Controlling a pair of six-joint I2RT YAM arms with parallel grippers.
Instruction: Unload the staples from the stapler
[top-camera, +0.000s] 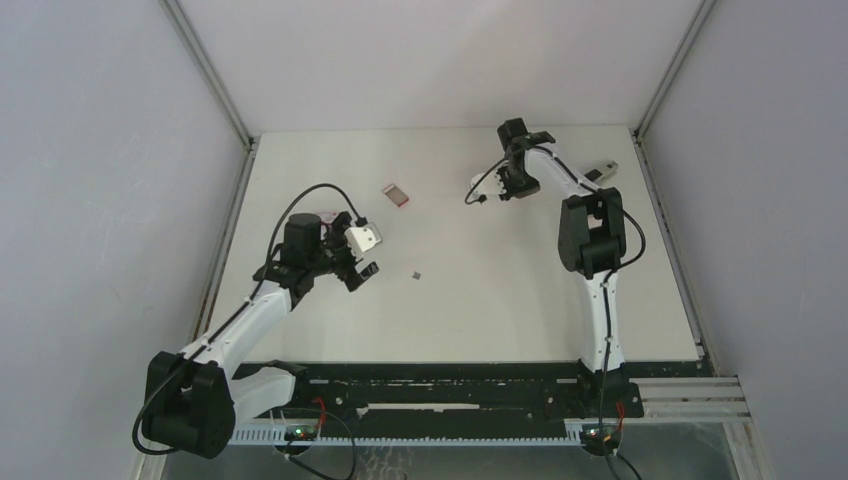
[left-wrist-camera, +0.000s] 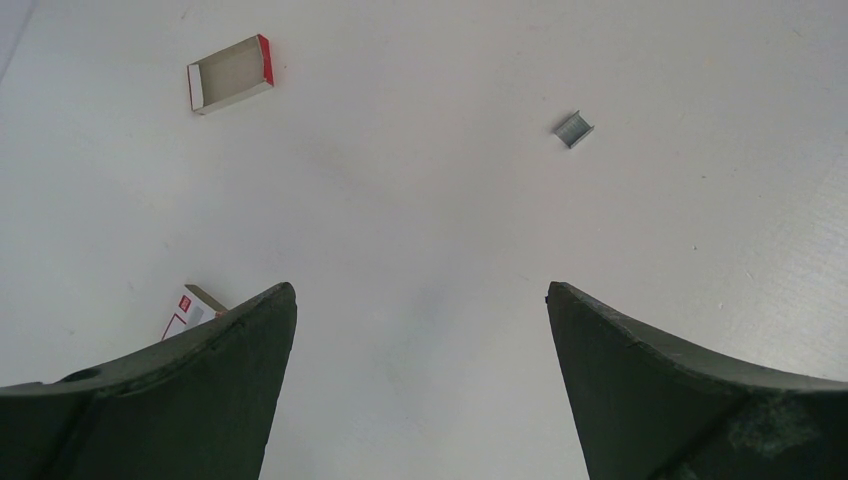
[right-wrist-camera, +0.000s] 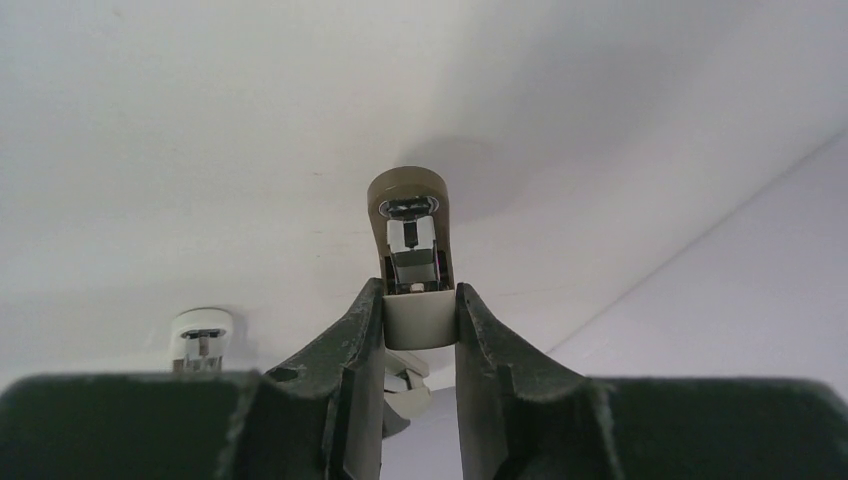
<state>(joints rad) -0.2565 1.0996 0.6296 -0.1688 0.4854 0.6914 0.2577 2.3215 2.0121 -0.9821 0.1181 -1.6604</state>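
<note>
Contact was plain in the right wrist view: the right gripper (right-wrist-camera: 418, 300) stood at a narrow gap, its fingers (right-wrist-camera: 350, 340) pressed against both sides of the pale rear end of the stapler (right-wrist-camera: 412, 215). The stapler's tan body stuck out past the fingertips, with its inner metal channel facing the camera. Seen from above, this grip sat over the far part of the desk (top-camera: 480, 320), a little right of the middle. Whether the stapler touched the surface or hung clear of it could not be told. A small white piece (right-wrist-camera: 200, 335) with metal in it showed low and to the left in the wrist view; what it was could not be told.

The left gripper (left-wrist-camera: 420, 290) was spread wide with nothing between its fingers, over the left half of the desk. The staples (top-camera: 416, 274), a short grey strip, lay loose near the middle of the desk, just right of that gripper and well apart from the stapler. An open red-and-white box (left-wrist-camera: 230, 73) lay farther toward the far edge, left of the middle. A second box (left-wrist-camera: 190, 308) peeked out from behind the left finger. A pale elongated object (top-camera: 600, 172) lay near the far right corner, too small to identify.
</note>
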